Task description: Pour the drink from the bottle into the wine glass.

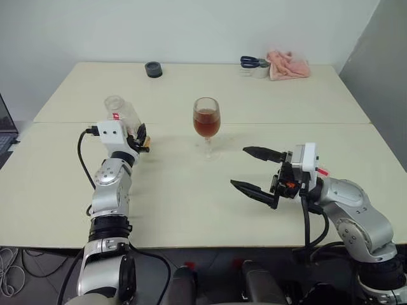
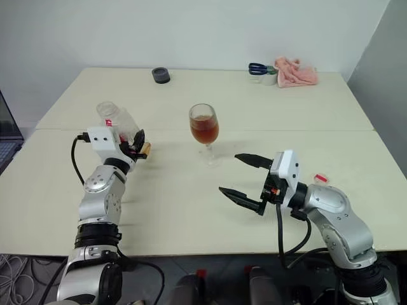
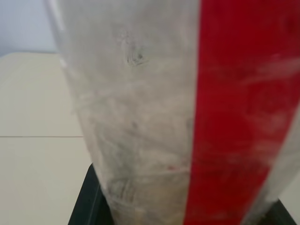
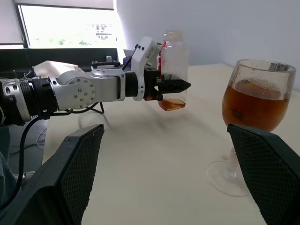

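Pour looks done: left gripper [image 2: 137, 147] clamped on the near-empty, upright bottle [image 4: 173, 70] left of the drink-filled wine glass [image 1: 206, 119], right gripper [image 1: 254, 170] wide open, empty; next, set bottle down.

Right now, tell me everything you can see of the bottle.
The bottle is small, clear plastic, with a red label strip down its side. It is uncapped and nearly empty: only a little reddish-brown drink sits at the bottom. The left gripper is shut on its lower body, holding it upright just above the table, left of the wine glass.
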